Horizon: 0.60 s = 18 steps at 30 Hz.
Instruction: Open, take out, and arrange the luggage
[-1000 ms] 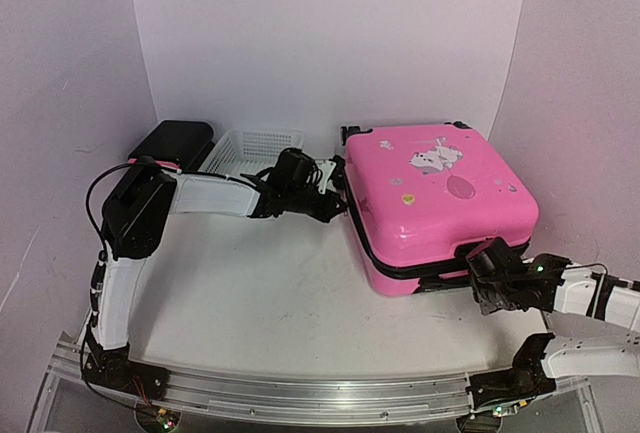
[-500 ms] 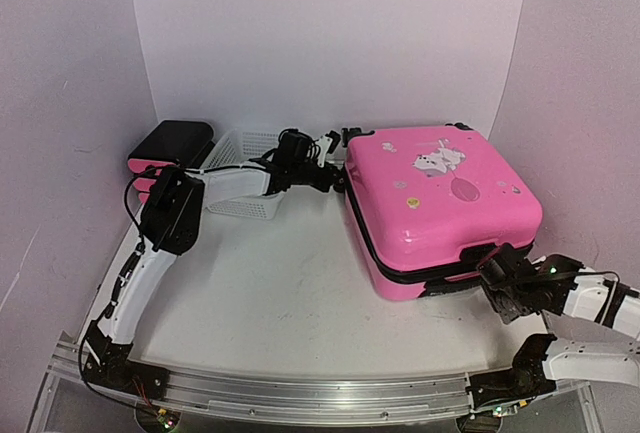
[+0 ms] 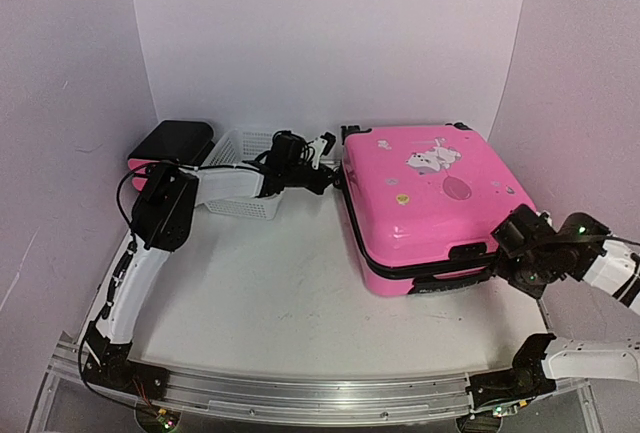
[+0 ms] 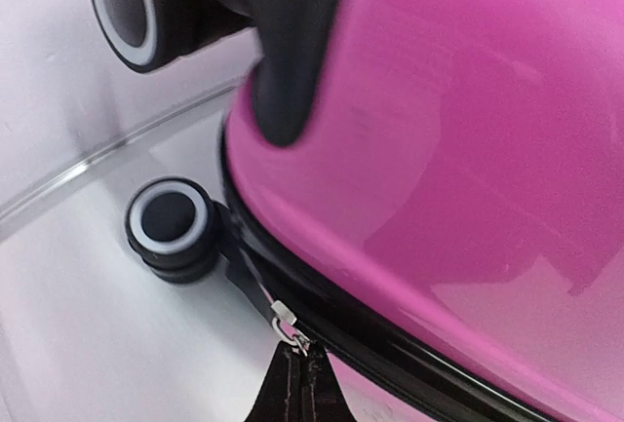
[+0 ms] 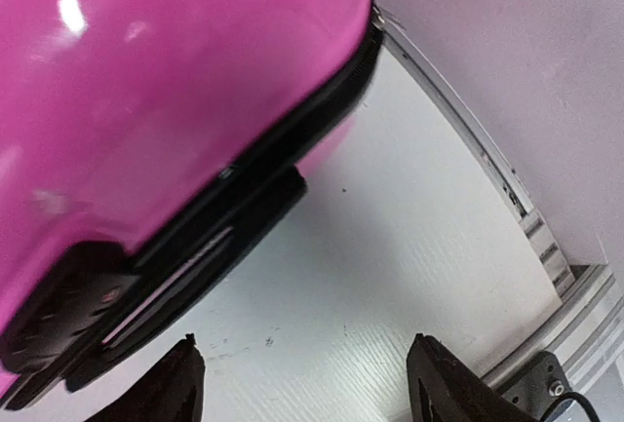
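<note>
The pink luggage (image 3: pixel 432 201) lies flat and closed at the right of the table, its black zipper band (image 3: pixel 352 218) along the left side. My left gripper (image 3: pixel 326 175) is at the luggage's back-left corner, by its wheels (image 4: pixel 171 229). It (image 4: pixel 297 383) is shut on the small metal zipper pull (image 4: pixel 284 318). My right gripper (image 3: pixel 512 241) hovers at the front-right corner. In the right wrist view it (image 5: pixel 302 383) is open, with only table between its fingertips (image 5: pixel 168 385). The black side handle (image 5: pixel 180 281) lies just beyond them.
A white mesh basket (image 3: pixel 250 159) and a small black drawer unit with pink fronts (image 3: pixel 170 143) stand at the back left, behind my left forearm. White walls enclose the table. A metal rail (image 3: pixel 300 393) runs along the near edge.
My right gripper has opened and drawn back to the right from the luggage's front handle. My left gripper has moved toward the back along the luggage's left side, still shut.
</note>
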Available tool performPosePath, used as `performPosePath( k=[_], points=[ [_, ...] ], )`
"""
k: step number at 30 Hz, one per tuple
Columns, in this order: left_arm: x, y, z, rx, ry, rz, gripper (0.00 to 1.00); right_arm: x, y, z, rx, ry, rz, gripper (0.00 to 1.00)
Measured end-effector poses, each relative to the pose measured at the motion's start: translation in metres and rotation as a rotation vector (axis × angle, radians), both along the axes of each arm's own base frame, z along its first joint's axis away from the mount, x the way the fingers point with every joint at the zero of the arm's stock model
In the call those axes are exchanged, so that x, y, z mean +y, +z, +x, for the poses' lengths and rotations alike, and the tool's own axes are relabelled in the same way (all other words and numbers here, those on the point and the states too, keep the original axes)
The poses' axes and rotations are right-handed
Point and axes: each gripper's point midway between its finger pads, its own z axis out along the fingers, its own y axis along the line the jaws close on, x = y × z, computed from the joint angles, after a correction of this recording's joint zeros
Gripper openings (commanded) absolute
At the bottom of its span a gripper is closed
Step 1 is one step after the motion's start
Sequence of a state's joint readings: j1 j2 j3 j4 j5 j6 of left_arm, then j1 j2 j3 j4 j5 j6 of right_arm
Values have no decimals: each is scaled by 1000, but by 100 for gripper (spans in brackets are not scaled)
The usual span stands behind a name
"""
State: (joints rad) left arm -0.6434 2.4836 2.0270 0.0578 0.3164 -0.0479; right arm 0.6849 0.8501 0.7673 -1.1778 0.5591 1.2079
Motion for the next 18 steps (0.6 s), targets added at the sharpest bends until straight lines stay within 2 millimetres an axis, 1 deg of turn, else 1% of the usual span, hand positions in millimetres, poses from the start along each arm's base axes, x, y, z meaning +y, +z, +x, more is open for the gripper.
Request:
performPosePath(
  k=[3,5,8,10,11,12,14,15,16,17,18],
  points=[
    [4,5,-20,18,5,21,0,15,35,4,-4,130,25,97],
    [9,4,-35,41,10,41,0,27,58,6,-15,239,41,98],
    [17,3,-55,76,28,58,0,46,81,12,8,396,30,98],
    [22,4,-66,101,41,63,0,64,99,26,26,486,12,98],
    [24,3,-71,111,47,65,1,73,104,34,39,515,5,98],
    [26,4,-75,120,53,64,7,83,106,45,63,550,-4,98],
    [29,4,-85,140,64,70,36,98,105,70,105,589,1,98],
    [29,5,-91,148,62,70,49,102,97,83,139,595,5,98],
    [29,6,-98,159,59,69,60,102,87,94,174,591,9,98],
    [30,7,-106,168,55,72,67,100,78,99,205,581,9,98],
    [31,10,-114,179,50,67,71,97,77,102,220,573,14,98]
  ],
)
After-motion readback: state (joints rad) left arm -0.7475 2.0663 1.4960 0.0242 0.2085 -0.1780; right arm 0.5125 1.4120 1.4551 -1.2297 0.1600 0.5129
